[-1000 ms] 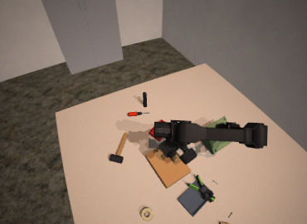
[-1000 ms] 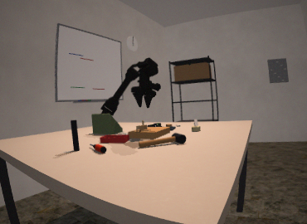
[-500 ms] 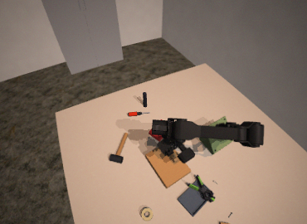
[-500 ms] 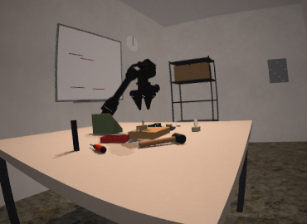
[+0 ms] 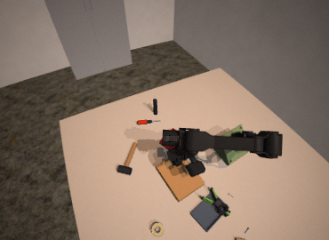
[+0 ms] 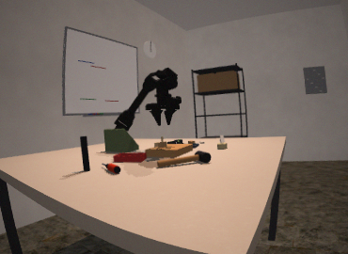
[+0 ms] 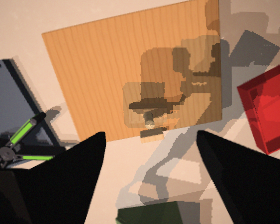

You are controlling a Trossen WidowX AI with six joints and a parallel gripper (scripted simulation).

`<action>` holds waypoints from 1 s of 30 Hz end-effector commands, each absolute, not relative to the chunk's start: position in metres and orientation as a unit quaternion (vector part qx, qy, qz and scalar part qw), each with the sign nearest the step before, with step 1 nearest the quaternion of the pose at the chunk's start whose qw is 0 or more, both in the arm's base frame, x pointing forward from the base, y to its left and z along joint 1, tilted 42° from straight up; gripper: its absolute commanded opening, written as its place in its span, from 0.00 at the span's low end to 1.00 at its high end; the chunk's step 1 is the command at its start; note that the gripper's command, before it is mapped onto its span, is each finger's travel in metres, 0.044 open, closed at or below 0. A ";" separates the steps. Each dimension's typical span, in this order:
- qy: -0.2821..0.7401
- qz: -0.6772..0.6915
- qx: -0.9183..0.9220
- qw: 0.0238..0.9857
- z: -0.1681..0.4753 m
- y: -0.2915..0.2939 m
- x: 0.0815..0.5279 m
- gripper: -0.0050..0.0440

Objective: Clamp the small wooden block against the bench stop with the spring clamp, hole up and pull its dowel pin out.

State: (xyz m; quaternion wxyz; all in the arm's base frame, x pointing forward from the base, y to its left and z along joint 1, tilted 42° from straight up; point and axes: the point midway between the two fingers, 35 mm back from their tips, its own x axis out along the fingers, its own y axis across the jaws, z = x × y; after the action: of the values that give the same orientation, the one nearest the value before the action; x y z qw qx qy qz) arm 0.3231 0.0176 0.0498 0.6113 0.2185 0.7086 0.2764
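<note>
The wooden board (image 7: 136,70) lies below my gripper (image 7: 151,137); it also shows in the top view (image 5: 180,180). The small wooden block with its upright dowel pin (image 7: 150,120) sits at the board's edge, under the arm's shadow; it also shows in the exterior view (image 6: 162,143). The spring clamp with green handles (image 7: 21,142) lies on a dark blue pad (image 5: 206,212), apart from the board, and shows in the top view too (image 5: 218,203). My gripper (image 6: 163,112) hangs well above the block, open and empty. I cannot make out the bench stop.
A red box (image 7: 268,107) lies beside the board. A hammer (image 5: 126,159), a red screwdriver (image 5: 147,122) and an upright black cylinder (image 5: 155,106) lie further out. The arm's green base (image 5: 233,144) stands behind. A tape roll (image 5: 156,228) sits near the front edge.
</note>
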 end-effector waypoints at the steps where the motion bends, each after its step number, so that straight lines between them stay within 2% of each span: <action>1: 0.717 0.253 0.242 0.603 0.048 0.020 0.324 0.67; 6: 0.728 0.220 0.269 0.591 0.047 0.022 0.325 0.57; 8: 0.728 0.220 0.269 0.591 0.047 0.022 0.325 0.57; 23: 0.751 0.120 0.346 0.550 0.043 0.029 0.327 0.27; 25: 0.751 0.120 0.346 0.550 0.043 0.029 0.327 0.27; 30: 0.755 0.086 0.371 0.533 0.042 0.031 0.327 0.16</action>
State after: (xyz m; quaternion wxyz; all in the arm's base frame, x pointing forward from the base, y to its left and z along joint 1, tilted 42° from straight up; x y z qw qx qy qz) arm 0.3270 0.0290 0.0433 0.5434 0.3554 0.7536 0.1026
